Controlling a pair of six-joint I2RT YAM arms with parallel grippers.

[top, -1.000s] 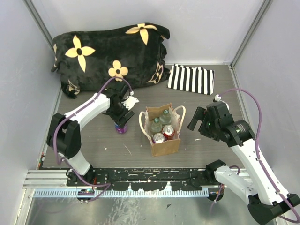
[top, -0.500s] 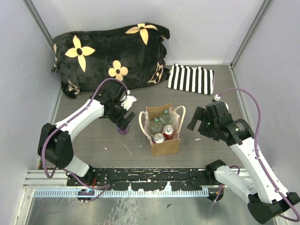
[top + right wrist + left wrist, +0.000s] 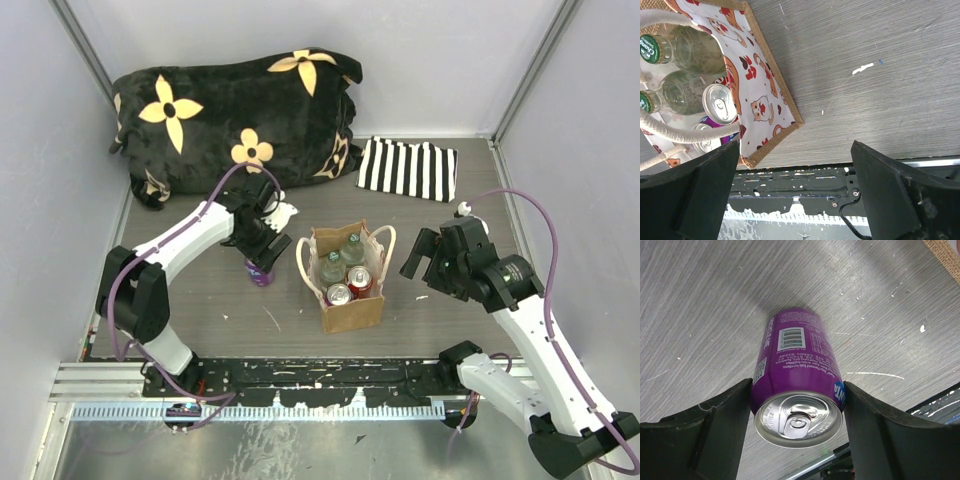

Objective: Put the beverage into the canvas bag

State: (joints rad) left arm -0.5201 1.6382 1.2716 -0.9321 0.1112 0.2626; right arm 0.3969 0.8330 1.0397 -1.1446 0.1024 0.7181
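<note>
Grey table (image 3: pixel 200 310): cushion (image 3: pixel 235 115), striped cloth (image 3: pixel 408 169) behind canvas bag (image 3: pixel 352 312)

The bag (image 3: pixel 352 312) is crowded by two bottles (image 3: pixel 352 248) and two cans (image 3: pixel 360 281). A purple can (image 3: pixel 259 274) stands left of it. The table (image 3: pixel 250 325) is left bare along the near edge.

Finding: purple can (image 3: pixel 797 355) set in the left claw (image 3: pixel 797 390).
The can stands upright on the grey wood-grain surface (image 3: pixel 700 300), pull-tab lid uppermost, barcode panel facing the camera. Both black fingers (image 3: pixel 715 432) lie against its sides just below the rim. White flecks and fine scratches mark the surface right of the can. A tan woven edge (image 3: pixel 946 251) shows top right.
</note>
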